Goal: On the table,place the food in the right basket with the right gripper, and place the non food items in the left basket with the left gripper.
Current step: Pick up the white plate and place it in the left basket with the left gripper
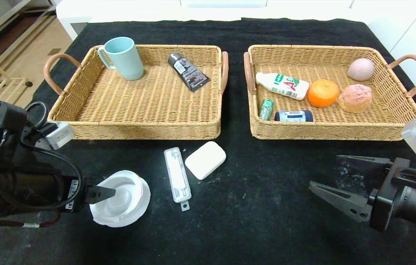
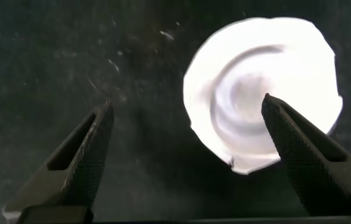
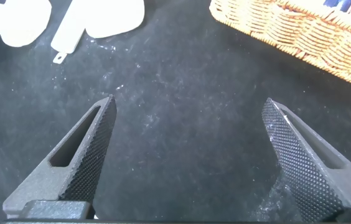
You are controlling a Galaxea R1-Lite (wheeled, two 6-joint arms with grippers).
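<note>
My left gripper point(image 1: 101, 193) is open low over the black table point(image 1: 252, 221). In the left wrist view point(image 2: 187, 106) one finger lies over the round white dish point(image 2: 262, 93) and the other is off its rim. The dish point(image 1: 121, 200), the long white case point(image 1: 177, 178) and the white soap-like block point(image 1: 205, 159) lie in front of the left basket point(image 1: 145, 130). My right gripper point(image 1: 324, 171) is open and empty in front of the right basket point(image 1: 325, 132), which holds the orange point(image 1: 322, 92), bun point(image 1: 355, 98), gum pack point(image 1: 266, 109) and blue jar point(image 1: 293, 116).
The left basket holds a light blue mug point(image 1: 123, 58) and a dark tube point(image 1: 188, 71). The right basket also holds a white bottle point(image 1: 282, 85) and a pinkish egg-like ball point(image 1: 361, 69). A narrow gap separates the baskets.
</note>
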